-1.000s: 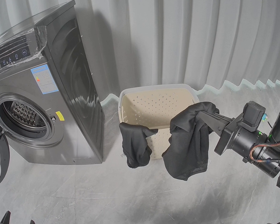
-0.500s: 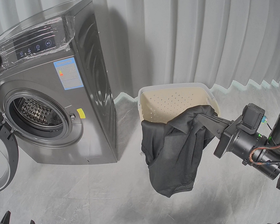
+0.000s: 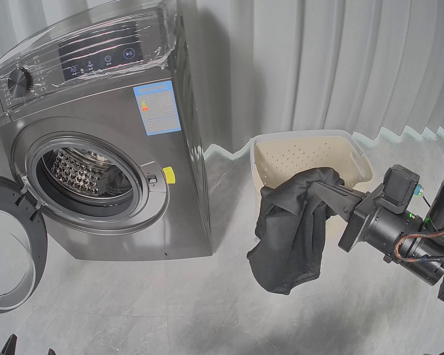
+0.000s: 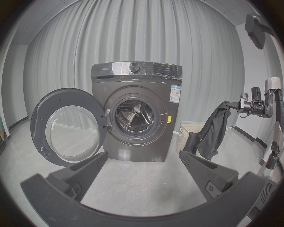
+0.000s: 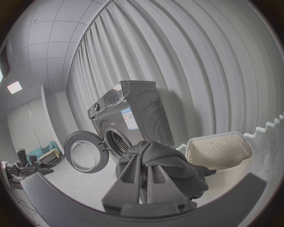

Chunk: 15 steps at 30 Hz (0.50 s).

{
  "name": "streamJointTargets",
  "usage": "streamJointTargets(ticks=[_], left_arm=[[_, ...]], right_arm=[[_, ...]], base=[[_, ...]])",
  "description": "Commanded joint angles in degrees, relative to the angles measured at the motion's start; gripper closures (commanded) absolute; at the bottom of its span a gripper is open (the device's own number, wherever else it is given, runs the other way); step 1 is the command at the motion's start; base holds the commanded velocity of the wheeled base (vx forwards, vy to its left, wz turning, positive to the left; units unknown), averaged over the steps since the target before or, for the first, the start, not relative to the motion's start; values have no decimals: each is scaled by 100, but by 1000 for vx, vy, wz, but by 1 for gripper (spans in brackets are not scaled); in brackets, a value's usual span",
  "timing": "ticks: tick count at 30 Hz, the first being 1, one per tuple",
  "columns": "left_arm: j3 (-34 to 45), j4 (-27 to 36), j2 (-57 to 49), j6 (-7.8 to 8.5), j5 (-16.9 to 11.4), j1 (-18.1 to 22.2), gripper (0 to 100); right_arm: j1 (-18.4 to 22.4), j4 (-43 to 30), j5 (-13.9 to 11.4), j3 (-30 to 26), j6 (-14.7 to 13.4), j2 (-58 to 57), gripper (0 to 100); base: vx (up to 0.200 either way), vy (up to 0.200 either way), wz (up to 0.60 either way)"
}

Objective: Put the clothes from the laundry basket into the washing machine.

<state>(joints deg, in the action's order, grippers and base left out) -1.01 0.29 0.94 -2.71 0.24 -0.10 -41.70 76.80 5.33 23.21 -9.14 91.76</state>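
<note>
The head camera looks down from above, washing machine (image 3: pixel 111 160) on the left, basket (image 3: pixel 308 154) to the right. The left wrist camera sits low and well back, facing the machine's open front squarely. The right wrist camera hangs higher, just behind the dark garment (image 5: pixel 165 165), looking left. All three share machine and basket.

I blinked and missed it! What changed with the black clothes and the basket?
The black piece draped over the laundry basket rim stayed there, now partly hidden in the head view by the garment in the right gripper, which stayed shut on it. The head view swung: the camera moved, not the washing machine. The left gripper stayed low and open.
</note>
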Motion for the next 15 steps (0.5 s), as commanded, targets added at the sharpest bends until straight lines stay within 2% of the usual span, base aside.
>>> streamJointTargets(ticks=[1, 15], left_arm=[[84, -3, -94, -2, 2, 1, 0], [84, -3, -94, -2, 2, 1, 0]], right_arm=[[-4, 2, -5, -1, 0, 18, 100], [-13, 10, -5, -45, 27, 9, 100]], base=[[0, 200, 0], [0, 200, 0]])
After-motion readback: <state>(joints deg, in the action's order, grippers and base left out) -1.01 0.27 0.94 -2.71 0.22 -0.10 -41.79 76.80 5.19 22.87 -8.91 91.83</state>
